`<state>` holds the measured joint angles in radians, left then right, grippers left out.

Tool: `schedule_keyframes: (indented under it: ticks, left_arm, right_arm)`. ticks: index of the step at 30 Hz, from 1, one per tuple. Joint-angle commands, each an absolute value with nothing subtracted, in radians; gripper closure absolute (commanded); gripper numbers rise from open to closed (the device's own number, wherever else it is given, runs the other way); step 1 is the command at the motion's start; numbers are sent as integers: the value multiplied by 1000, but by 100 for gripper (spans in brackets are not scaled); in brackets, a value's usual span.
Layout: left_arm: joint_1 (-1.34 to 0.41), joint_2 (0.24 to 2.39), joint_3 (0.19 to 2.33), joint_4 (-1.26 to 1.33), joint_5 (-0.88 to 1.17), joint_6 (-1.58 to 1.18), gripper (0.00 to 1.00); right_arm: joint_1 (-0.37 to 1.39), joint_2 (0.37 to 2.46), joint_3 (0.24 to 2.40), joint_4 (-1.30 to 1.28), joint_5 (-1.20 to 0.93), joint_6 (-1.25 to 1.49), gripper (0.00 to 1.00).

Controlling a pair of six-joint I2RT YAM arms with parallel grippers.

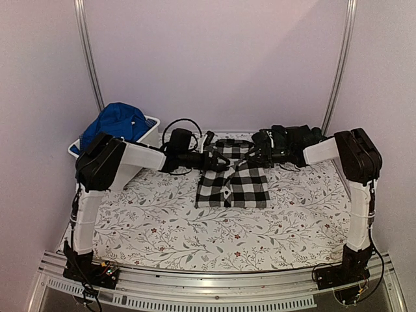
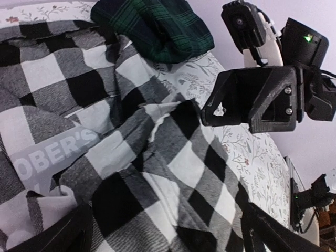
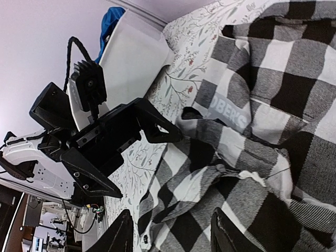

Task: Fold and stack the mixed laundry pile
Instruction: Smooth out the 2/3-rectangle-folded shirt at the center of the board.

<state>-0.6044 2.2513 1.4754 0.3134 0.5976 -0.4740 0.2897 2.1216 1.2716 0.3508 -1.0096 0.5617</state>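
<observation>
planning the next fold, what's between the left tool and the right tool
The upper part of the black-and-white checked shirt lies between the left tool and right tool, clearest in the top view.

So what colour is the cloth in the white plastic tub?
Bright blue cloth garment; top external view shows it best.

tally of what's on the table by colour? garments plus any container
black-and-white checked shirt: 1
blue garment: 1
dark green tartan garment: 1
white tub: 1
Total: 4 (3 garments, 1 container)
</observation>
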Motion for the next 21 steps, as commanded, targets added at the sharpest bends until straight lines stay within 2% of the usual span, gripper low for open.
schedule_keyframes:
  ticks: [1,5,10,16,19,21]
  left_arm:
    - [-578,2390,1559,216,609,-459,5]
    - [-575,2425,1534,223,598,-462,8]
    - [-597,2317,1318,339,587,-504,9]
    - [-661,2130,991,417,514,-527,9]
    - [-688,2008,883,423,441,-491,1]
    - [-727,1904,844,380,350,-422,0]
  right_arm:
    - [280,2283,1343,263,-977,530,53]
    - [280,2353,1346,235,-954,520,53]
    - [299,2321,1242,219,-952,498,54]
    - [367,2146,957,236,-932,481,54]
    - [393,2037,815,292,-934,518,54]
    - [388,1971,780,267,-908,509,53]
